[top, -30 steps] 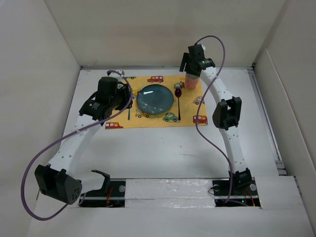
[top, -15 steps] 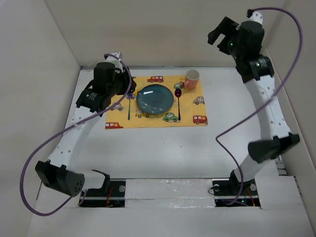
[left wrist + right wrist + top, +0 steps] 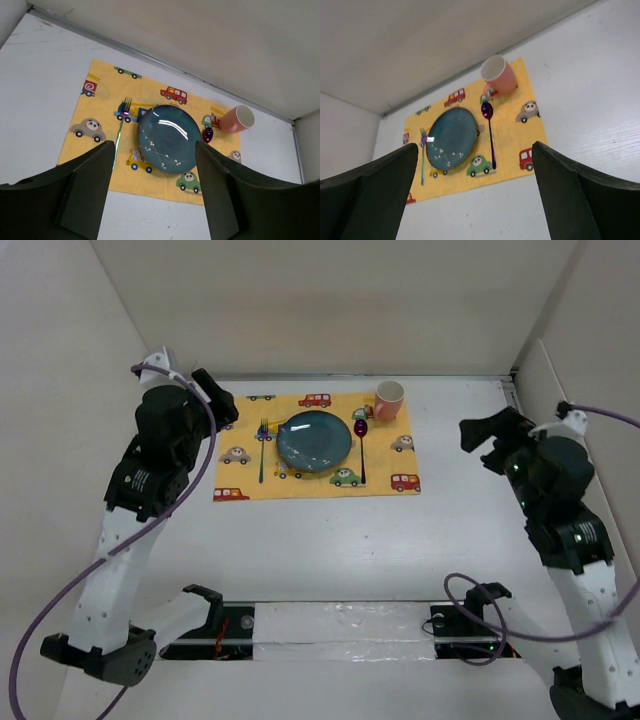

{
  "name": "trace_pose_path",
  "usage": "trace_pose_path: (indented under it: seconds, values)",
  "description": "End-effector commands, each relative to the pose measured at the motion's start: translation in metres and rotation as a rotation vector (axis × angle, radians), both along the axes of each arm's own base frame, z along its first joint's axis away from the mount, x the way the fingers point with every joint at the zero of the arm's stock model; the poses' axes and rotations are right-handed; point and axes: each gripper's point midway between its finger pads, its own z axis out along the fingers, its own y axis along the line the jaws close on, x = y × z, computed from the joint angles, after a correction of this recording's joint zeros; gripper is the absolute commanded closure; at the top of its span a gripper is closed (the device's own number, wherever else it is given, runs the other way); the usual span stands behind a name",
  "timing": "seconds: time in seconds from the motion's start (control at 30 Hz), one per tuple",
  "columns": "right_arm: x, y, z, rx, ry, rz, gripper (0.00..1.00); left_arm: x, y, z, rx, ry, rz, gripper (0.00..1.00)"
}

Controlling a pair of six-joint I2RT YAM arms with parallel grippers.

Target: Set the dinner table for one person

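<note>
Left and right jaws wide, empty; glossy round teal plate (image 3: 314, 438) on yellow cloth (image 3: 383, 462)

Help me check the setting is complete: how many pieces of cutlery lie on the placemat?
2. A fork lies left of the blue plate, and a purple spoon lies right of it, its bowl near the pink cup. Both rest on the yellow placemat; none appears hidden.

I see the cloth (image 3: 392, 458) lying on the dinner table's (image 3: 330, 540) far half: plate (image 3: 314, 439) on its centre, fork (image 3: 262, 455) left, spoon (image 3: 361, 454) right, cup (image 3: 388, 400) behind the spoon
</note>
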Motion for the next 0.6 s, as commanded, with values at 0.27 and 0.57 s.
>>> trace_pose_path:
  seconds: [0.27,0.57]
  values:
    - [-0.020,-0.015,-0.067,-0.040,0.148,-0.067,0.00,-0.049,0.027,-0.049,-0.126,0.084,0.141,0.35]
    - [-0.026,-0.018,-0.074,-0.064,0.162,-0.072,0.00,-0.072,0.035,-0.067,-0.144,0.108,0.149,0.36]
